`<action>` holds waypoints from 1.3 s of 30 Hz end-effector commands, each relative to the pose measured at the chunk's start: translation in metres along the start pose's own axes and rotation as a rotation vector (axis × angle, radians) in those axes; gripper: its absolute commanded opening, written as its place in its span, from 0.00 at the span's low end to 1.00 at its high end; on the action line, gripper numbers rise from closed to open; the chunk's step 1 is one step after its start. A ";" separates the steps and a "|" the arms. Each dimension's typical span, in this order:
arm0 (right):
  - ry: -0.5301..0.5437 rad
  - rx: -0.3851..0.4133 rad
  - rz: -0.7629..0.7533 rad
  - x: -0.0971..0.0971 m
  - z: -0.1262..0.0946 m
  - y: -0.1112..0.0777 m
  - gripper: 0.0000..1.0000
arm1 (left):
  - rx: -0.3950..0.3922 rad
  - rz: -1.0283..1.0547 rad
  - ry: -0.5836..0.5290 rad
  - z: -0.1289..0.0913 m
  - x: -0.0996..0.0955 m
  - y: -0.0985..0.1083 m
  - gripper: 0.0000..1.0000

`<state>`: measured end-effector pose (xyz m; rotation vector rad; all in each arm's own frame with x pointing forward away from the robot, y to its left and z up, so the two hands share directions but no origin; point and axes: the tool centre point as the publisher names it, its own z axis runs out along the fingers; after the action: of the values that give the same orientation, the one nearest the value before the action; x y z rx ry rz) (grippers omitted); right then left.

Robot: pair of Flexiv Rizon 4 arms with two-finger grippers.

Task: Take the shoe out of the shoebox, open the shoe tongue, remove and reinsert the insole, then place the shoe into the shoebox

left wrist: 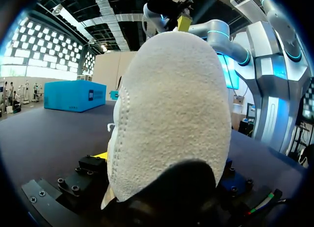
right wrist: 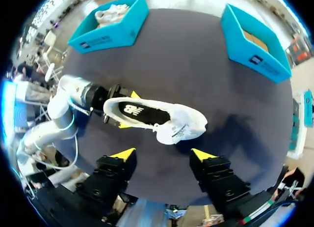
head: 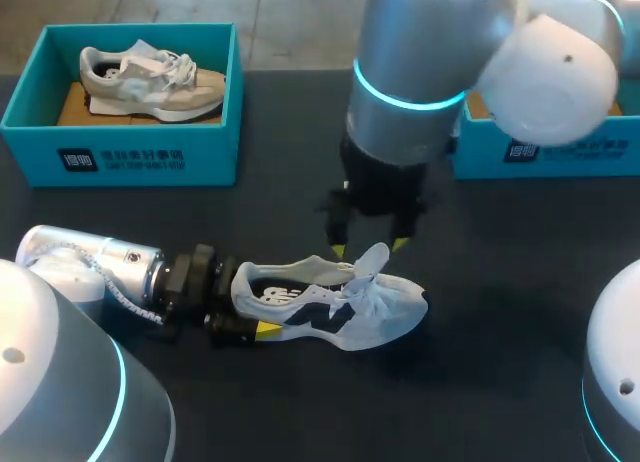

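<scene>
Because the heel fills the left wrist view, the fingers of the left gripper are partly hidden there; overhead they clamp the heel of the shoe, which lies on the table. Over the laces the right gripper hangs, fingers apart. The right arm hides part of the right shoebox; its print is too small to read.

Worktop: dark, near-black, matte and flat, taking up most of the head view. Tone even across its middle. Left wrist view: surface greyer, with a faint sheen toward the worktop's far edge. Soft-edged shadow near the worktop's middle. Light diffuse, from overhead.
</scene>
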<state>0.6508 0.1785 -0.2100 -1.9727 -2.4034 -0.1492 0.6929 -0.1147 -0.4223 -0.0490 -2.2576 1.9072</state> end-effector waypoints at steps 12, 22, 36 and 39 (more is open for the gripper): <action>-0.200 -0.141 -0.609 0.032 0.008 0.012 0.00 | 0.001 0.000 -0.002 0.001 -0.001 0.002 0.00; -0.250 -0.015 -0.505 0.032 0.011 0.015 0.00 | 0.001 0.000 -0.002 0.001 -0.001 0.002 0.00; -0.166 -0.224 -0.960 0.044 0.019 0.023 0.00 | 0.001 0.000 -0.002 0.001 -0.001 0.002 0.00; -0.169 -0.234 -1.092 0.054 0.019 0.023 0.00 | 0.001 0.000 -0.002 0.001 -0.001 0.002 0.00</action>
<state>0.6662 0.2419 -0.2216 -0.9375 -3.2536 -0.1348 0.6929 -0.1148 -0.4222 -0.0491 -2.2574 1.9073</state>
